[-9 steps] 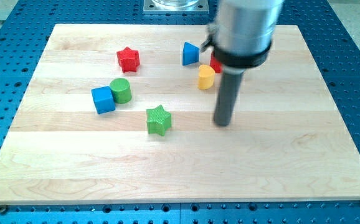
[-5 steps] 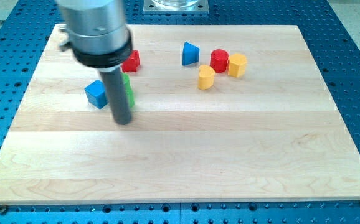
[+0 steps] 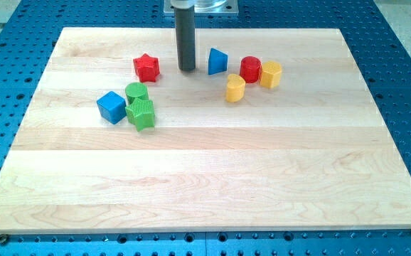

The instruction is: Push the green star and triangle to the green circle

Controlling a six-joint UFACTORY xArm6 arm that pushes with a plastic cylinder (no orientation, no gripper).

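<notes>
Pale wooden counter (image 3: 262,178) on blue pegboard. Green star (image 3: 142,114) touching green circle (image 3: 136,92), toward left edge. No hand: my tip (image 3: 186,69) beside blue triangle (image 3: 217,62); push that leftward, skirting red star (image 3: 146,67).

My tip (image 3: 186,69) is sitting between the red star (image 3: 146,67) and blue triangle (image 3: 217,62); the green star (image 3: 142,114) is touching the green circle (image 3: 136,93).

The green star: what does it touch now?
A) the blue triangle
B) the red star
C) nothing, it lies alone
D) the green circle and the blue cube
D: the green star lies against the green circle above it and the blue cube to its left.
</notes>
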